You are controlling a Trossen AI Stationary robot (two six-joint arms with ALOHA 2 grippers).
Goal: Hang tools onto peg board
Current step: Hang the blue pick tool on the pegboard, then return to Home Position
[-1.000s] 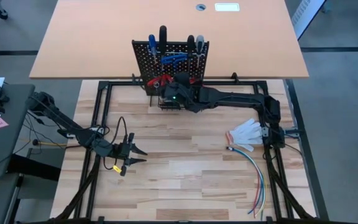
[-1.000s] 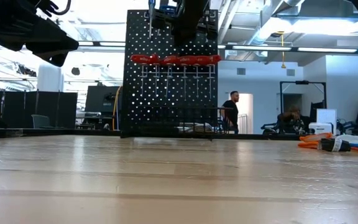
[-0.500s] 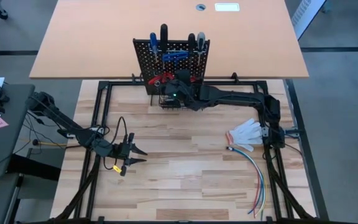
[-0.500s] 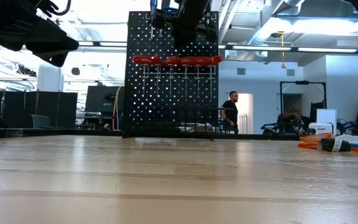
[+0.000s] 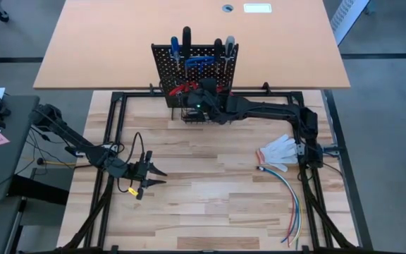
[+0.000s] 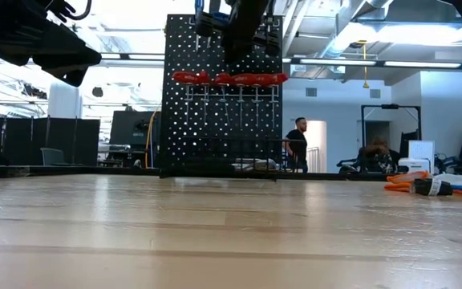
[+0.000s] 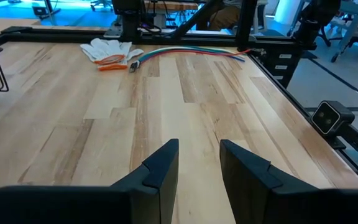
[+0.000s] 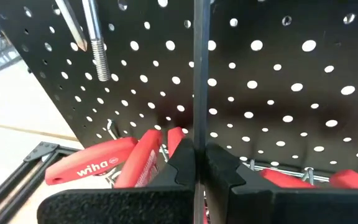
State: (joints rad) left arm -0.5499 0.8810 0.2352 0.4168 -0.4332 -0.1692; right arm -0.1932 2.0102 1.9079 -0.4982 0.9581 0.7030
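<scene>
The black peg board (image 5: 194, 67) stands upright at the table's far edge. Screwdrivers (image 5: 185, 39) sit in its ring holders, handles up, and blue hex keys (image 5: 199, 62) are on its face. Red-handled tools hang in a row on its lower part, above the wire basket (image 5: 187, 116). My right gripper (image 5: 203, 90) is right in front of the board, shut on a tool's thin metal shaft (image 8: 198, 74); the tool's handle is out of the wrist view. My left gripper (image 5: 155, 176) waits open over the table's near left, nothing between its fingers (image 7: 160, 168). My right gripper pinches the thin metal shaft (image 8: 198, 134) between its two fingers, which lie across it. It comes roughly level from the table's near side, facing the board. The shaft stands upright close in front of the perforated panel, running above and below the fingers.
White gloves (image 5: 278, 150) and a bundle of coloured wires (image 5: 291, 204) lie at the table's right. A large tan tabletop (image 5: 189, 25) stands behind the board. A black frame (image 5: 111, 127) rims the table. A person (image 6: 299, 144) stands far off in the room.
My right gripper has edged a little toward the peg board and rolled slightly, still shut on the shaft.
</scene>
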